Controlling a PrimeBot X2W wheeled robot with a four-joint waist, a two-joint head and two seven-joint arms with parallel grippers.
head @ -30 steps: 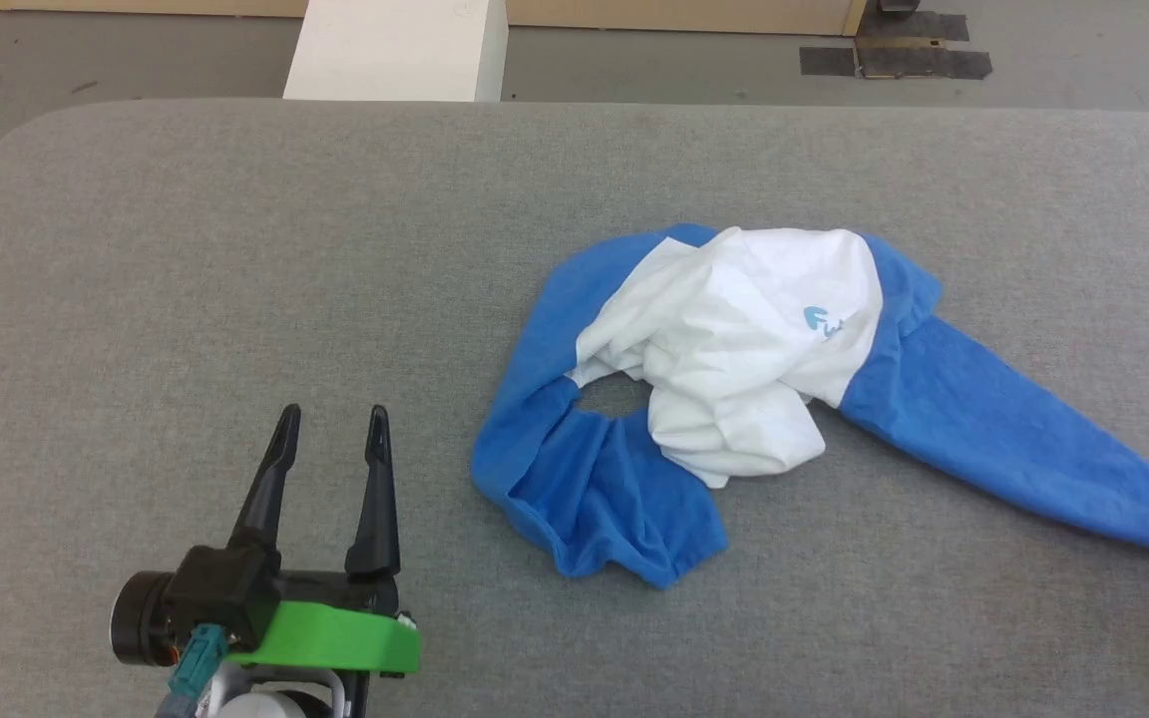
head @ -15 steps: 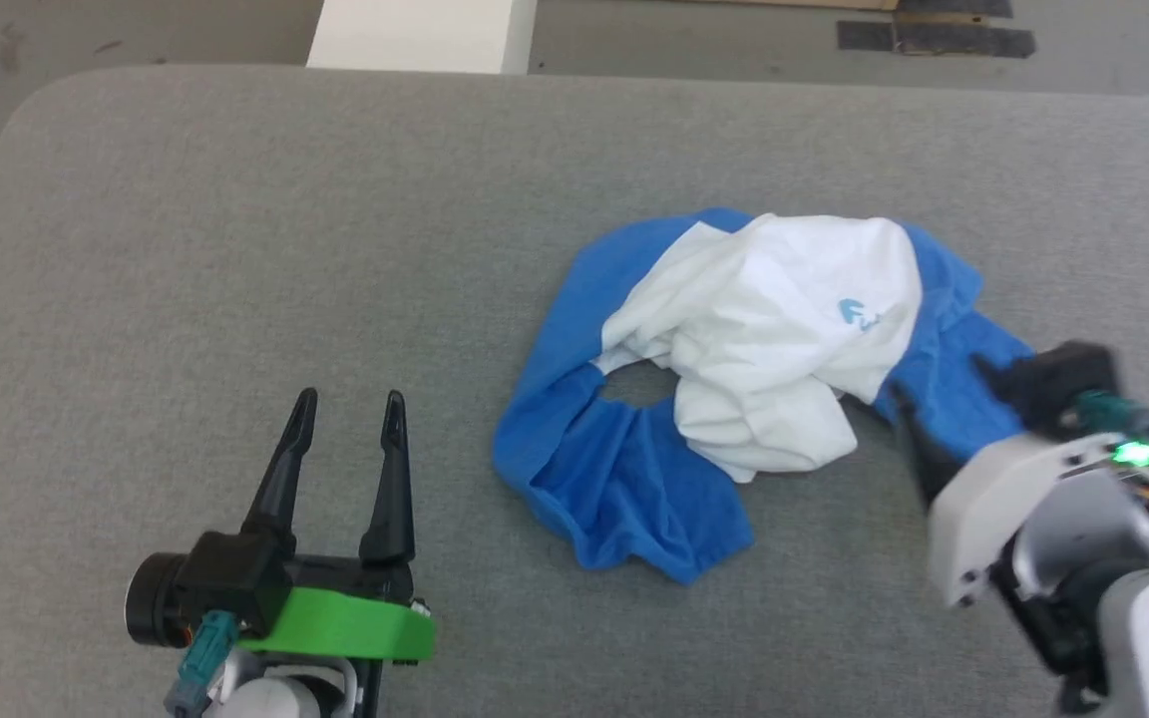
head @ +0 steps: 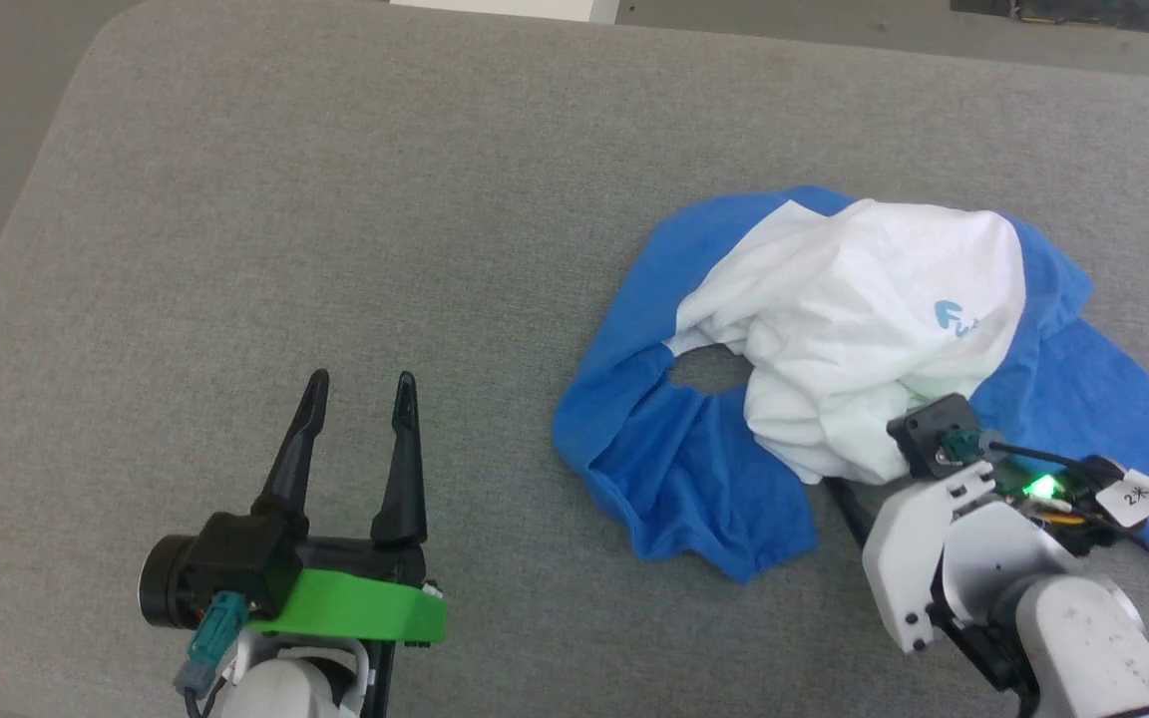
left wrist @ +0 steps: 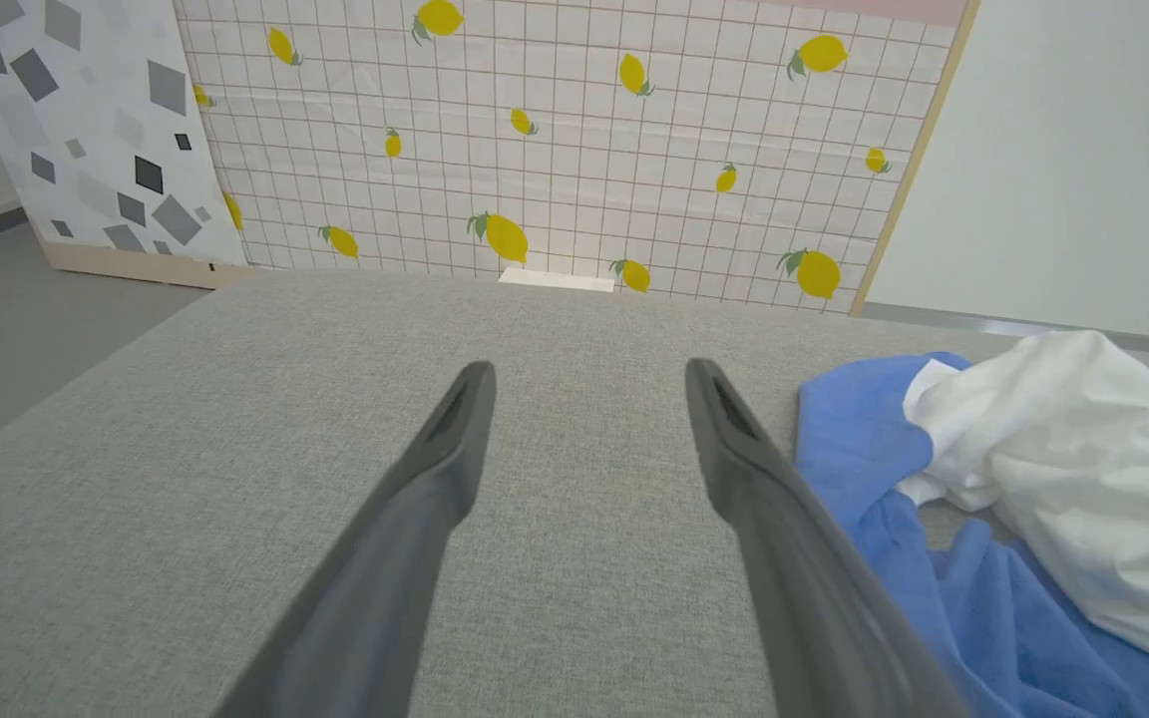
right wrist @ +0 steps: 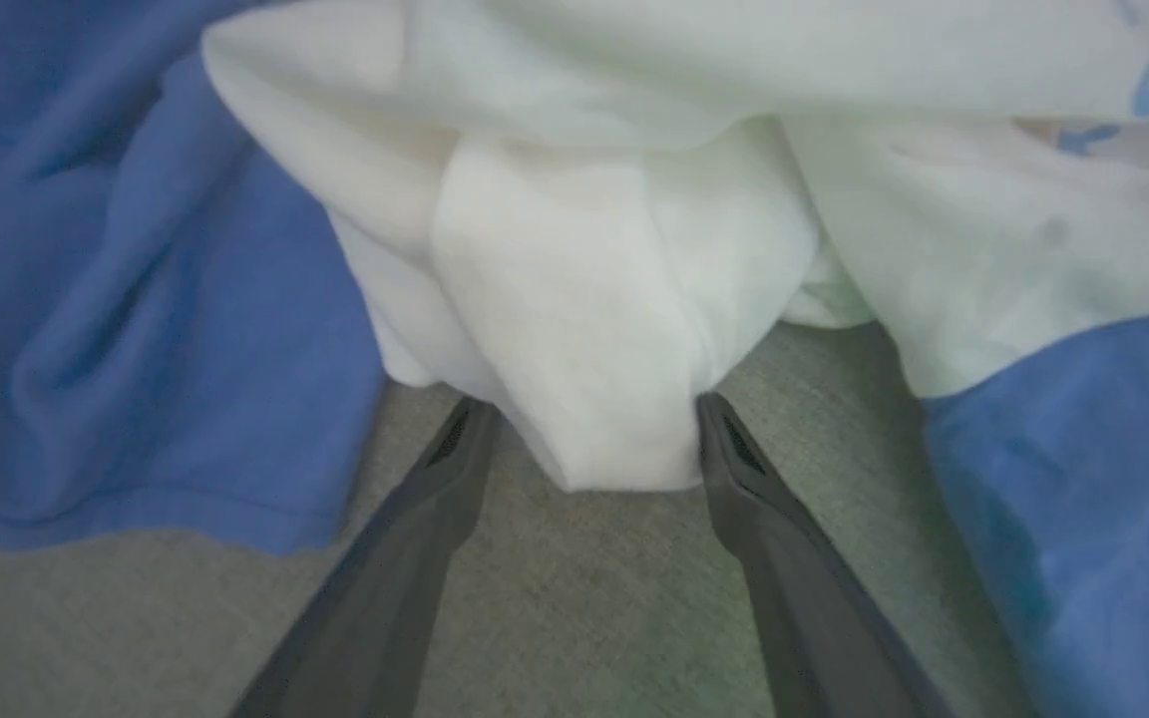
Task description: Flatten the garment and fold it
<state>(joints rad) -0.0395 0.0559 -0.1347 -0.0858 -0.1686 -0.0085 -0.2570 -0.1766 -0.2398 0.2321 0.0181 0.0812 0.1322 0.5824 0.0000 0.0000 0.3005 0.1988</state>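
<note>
Grey felt-like cloth covers the tabletop, and in the head view the garment lies bunched on its right half. The white body is heaped over the blue sides, with one blue sleeve trailing off to the right. The left hand hovers over bare tabletop well apart from the shirt, its fingers spread and empty; it looks parked there to leave the other arm room. The right hand sits at the near edge of the white heap, its pale wrist angled in towards the cloth.

From the left wrist, the two dark fingers stand apart above plain grey surface. The shirt's blue edge lies just to their right, not touched.

From the right wrist, the fingers are released and wide, one on each side of a hanging white lobe whose lower hem falls between the tips. Nothing is pinched yet. The placement reads as lining up a grasp on that fold, so that the heap can be pulled open and spread flat before any folding.
</note>
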